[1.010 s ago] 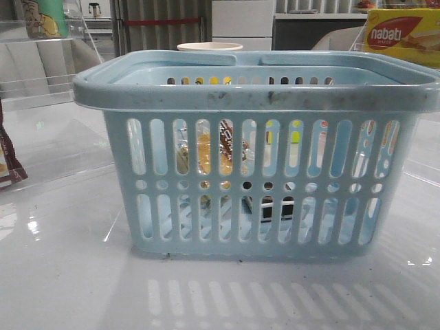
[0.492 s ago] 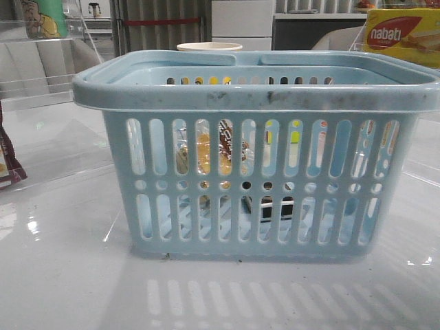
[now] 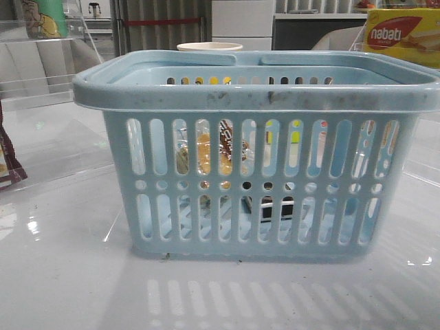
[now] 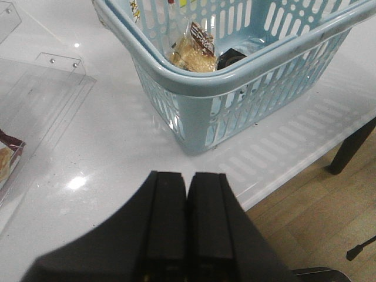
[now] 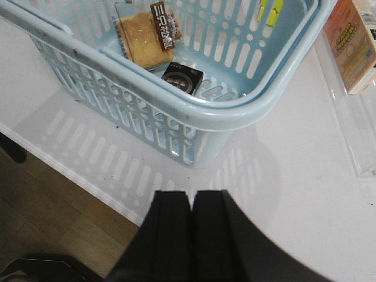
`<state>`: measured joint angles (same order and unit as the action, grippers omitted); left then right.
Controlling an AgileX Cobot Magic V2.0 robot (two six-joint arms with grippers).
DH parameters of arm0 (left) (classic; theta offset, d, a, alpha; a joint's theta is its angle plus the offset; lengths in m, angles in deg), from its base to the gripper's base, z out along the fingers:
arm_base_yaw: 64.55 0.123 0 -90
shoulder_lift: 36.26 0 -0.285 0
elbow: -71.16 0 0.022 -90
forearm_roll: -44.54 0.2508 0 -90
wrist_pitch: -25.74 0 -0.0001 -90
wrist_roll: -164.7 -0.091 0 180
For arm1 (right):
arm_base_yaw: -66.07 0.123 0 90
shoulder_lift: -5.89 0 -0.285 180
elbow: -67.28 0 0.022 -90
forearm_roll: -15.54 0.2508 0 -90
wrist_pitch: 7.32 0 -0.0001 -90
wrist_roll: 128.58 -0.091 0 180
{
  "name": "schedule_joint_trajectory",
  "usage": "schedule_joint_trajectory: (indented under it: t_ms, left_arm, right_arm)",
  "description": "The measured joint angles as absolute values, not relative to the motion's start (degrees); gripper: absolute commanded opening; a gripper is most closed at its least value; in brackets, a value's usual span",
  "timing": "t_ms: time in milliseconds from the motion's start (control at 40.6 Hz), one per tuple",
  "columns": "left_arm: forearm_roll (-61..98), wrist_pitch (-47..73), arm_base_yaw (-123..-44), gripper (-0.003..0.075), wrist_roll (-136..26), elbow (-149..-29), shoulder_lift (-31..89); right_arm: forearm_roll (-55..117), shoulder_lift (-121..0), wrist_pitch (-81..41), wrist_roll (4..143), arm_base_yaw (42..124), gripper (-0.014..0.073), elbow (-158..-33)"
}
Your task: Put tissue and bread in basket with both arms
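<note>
Nothing moved since earlier: bread (image 5: 143,40) and tissue (image 5: 182,77) lie in basket (image 3: 254,100), light, soft; both my grippers (image 4: 188,235) pressed together, empty

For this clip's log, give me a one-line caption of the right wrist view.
Right tool shut and empty above the table edge; bread and tissue lie inside the basket.

Basket (image 3: 254,155): light blue, slotted, scuffed rim, upright on table. Bread (image 5: 144,38): yellow slice, clear packet, brown label, leaning inside basket. Tissue (image 5: 182,77): small black pack, on basket floor beside bread.
</note>
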<state>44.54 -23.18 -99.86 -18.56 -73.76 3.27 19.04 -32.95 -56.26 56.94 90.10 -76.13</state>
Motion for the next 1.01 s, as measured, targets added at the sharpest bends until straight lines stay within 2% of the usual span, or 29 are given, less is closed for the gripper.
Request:
schedule_joint_trajectory:
  t_ms: [517, 714, 1010]
  left_arm:
    - [44.54, -22.93, -99.00, 0.0092, -18.56, -72.68, 0.93]
    - [47.06, -17.49, -90.62, 0.0092, -18.56, -67.09, -6.62]
    - [47.63, 4.05, -75.78, 0.0092, -18.56, -47.16, -21.99]
  right_arm:
    - [19.04, -32.95, -56.26, 56.94, 90.10, 0.0057, -76.13]
    - [19.04, -32.95, -56.26, 56.94, 90.10, 0.0057, -76.13]
    - [19.04, -32.95, -56.26, 56.94, 90.10, 0.0057, -76.13]
